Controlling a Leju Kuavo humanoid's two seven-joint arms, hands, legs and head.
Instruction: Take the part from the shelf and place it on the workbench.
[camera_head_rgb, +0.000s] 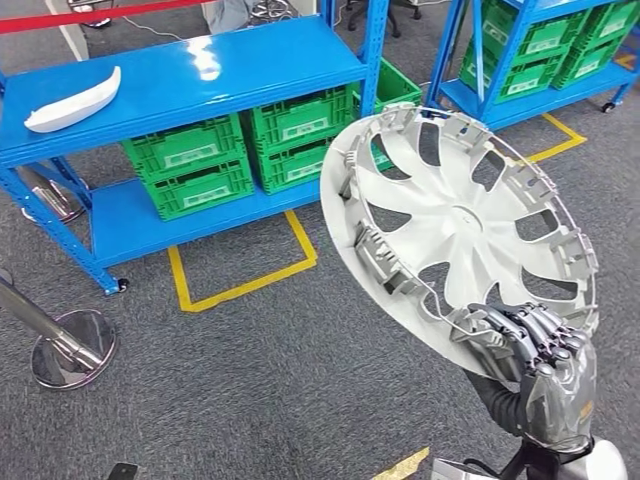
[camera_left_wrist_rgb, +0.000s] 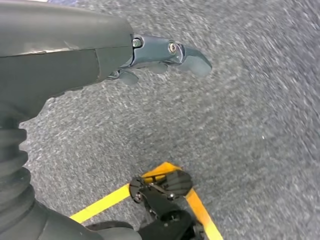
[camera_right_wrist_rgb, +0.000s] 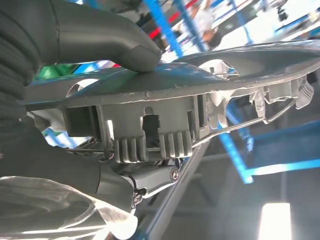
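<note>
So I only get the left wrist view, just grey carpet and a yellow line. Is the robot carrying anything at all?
Observer: Yes. The right robot hand grips a round silver plastic wheel cover by its rim.
Operator: Which side of it can you see?
Observer: The back. The head view shows clips and a thin wire ring around the edge, and the cover is held up at a tilt.
Operator: Is there a shelf nearby?
Observer: A blue metal shelf stands ahead, with a long white curved part lying on its top level.
Operator: Anything lower down?
Observer: Green plastic crates sit stacked on its lower level.
</note>
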